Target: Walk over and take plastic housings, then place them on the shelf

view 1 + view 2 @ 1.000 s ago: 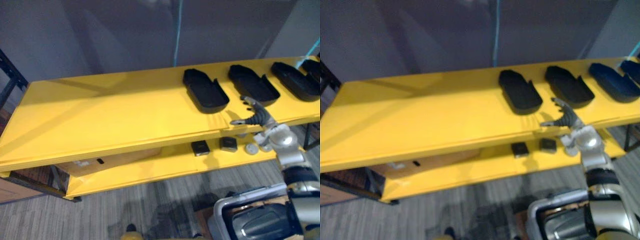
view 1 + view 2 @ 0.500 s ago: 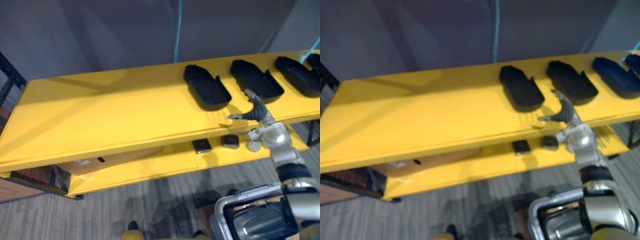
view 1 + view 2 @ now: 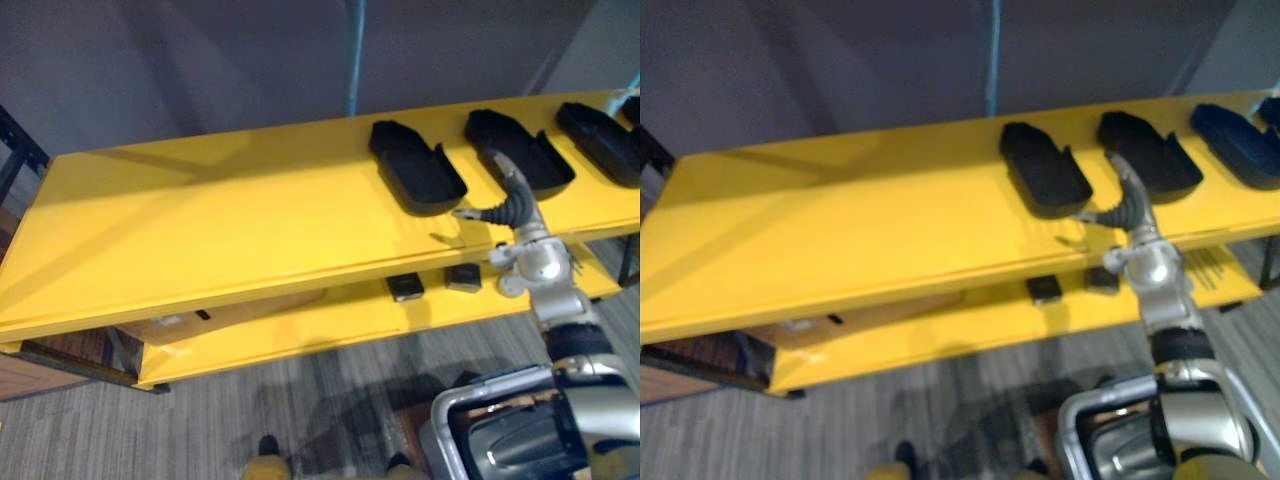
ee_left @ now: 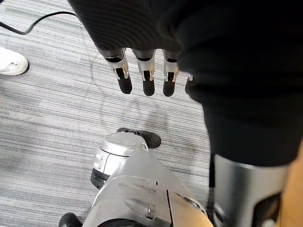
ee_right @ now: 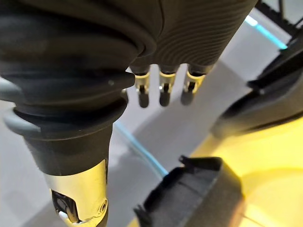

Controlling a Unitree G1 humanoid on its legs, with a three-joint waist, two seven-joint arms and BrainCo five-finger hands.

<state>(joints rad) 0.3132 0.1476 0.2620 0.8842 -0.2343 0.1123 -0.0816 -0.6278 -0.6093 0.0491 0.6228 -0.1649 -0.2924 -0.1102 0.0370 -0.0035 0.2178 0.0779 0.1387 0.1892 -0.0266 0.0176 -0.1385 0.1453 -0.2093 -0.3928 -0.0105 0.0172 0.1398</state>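
A row of black plastic housings lies on the right half of the yellow shelf's top board. The nearest housing is the left one, with a second housing and a third housing beside it. My right hand hovers open over the board's front edge, between the first two housings, and holds nothing. In the right wrist view its fingers are straight, with a housing close below. My left hand hangs open over the floor.
The lower shelf board carries two small black boxes and a white round part. A cardboard box sits under the top board. A dark metal frame stands at the left. A person's white shoe is on the floor.
My right hand has risen from the shelf's front edge and reached forward over the top board, closer to the first two housings. The view has shifted slightly.
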